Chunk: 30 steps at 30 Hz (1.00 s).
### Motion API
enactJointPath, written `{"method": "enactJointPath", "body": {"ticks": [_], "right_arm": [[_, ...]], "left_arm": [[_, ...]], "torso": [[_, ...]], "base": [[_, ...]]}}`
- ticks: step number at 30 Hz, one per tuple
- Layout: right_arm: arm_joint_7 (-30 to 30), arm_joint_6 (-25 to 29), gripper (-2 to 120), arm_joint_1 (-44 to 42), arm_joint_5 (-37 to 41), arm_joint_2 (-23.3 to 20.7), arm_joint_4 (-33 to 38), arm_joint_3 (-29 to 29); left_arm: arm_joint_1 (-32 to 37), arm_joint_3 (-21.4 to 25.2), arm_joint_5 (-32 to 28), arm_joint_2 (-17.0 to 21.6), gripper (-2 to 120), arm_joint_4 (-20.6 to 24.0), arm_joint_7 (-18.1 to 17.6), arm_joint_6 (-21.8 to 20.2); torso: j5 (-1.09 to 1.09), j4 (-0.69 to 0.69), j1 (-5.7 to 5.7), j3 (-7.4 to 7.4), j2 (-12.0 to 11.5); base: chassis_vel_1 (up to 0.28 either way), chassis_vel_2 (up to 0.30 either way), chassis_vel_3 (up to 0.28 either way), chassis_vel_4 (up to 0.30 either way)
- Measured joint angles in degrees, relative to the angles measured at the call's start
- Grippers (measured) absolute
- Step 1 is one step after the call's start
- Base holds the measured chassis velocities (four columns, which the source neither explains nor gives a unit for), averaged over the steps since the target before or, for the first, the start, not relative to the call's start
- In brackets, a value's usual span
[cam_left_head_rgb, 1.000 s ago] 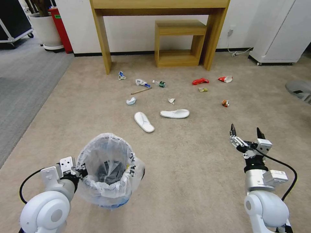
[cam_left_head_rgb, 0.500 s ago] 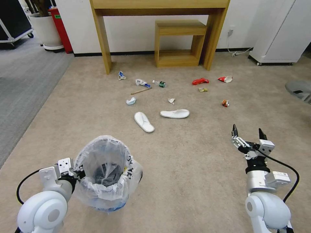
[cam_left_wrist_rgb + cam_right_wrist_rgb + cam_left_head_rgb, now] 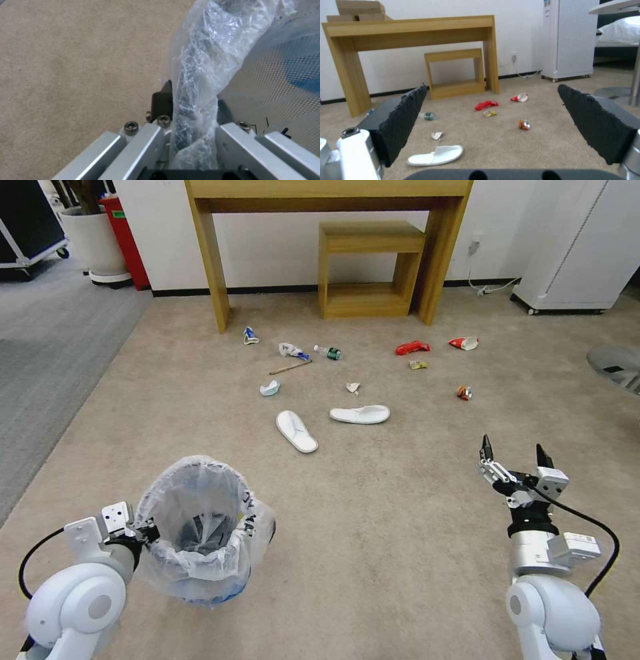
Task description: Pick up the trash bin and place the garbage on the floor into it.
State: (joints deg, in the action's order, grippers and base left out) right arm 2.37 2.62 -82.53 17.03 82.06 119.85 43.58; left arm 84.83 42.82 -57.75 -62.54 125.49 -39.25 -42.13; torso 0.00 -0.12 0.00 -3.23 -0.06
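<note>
Since a second ago, the trash bin [image 3: 197, 533] has been carried leftward and slightly lower by the left pincer [image 3: 143, 530], which is clamped on its rim. A crinkled translucent whitish bag [image 3: 203, 62] lines the small round bin, blue showing at its base. It is held over the beige floor [image 3: 373, 513]. The right pincer [image 3: 513, 453] is held apart. Garbage [image 3: 413, 347] is scattered near the desk [image 3: 213, 267], two white slippers [image 3: 297, 431] nearby.
</note>
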Motion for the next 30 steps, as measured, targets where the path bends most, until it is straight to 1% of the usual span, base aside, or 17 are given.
{"method": "enactJointPath", "body": {"ticks": [6, 23, 30], "right_arm": [[0.0, -0.3, 100, 0.0, -0.4, 0.3, 0.0, -0.2], [-1.7, -0.6, 100, -0.4, -1.4, 0.3, 0.6, 0.3], [-1.6, -0.6, 100, -0.7, -1.4, 0.1, 0.8, 0.4]], "left_arm": [[0.4, 0.7, -0.7, 0.4, 1, 0.3, -0.2, 0.0], [-0.4, -0.4, -0.1, -0.6, 1, -0.1, -0.2, 0.0], [-0.4, -0.6, 0.0, -0.7, 1, -0.2, -0.1, 0.0]], "torso": [[0.0, 0.0, 0.0, 0.0, 0.0], [0.01, 0.0, 0.0, 0.01, 0.0], [0.01, 0.0, 0.0, 0.0, 0.0]], "base": [[0.0, 0.0, 0.0, 0.0], [0.0, 0.0, 0.0, 0.0], [-0.075, 0.066, 0.052, -0.075]]}}
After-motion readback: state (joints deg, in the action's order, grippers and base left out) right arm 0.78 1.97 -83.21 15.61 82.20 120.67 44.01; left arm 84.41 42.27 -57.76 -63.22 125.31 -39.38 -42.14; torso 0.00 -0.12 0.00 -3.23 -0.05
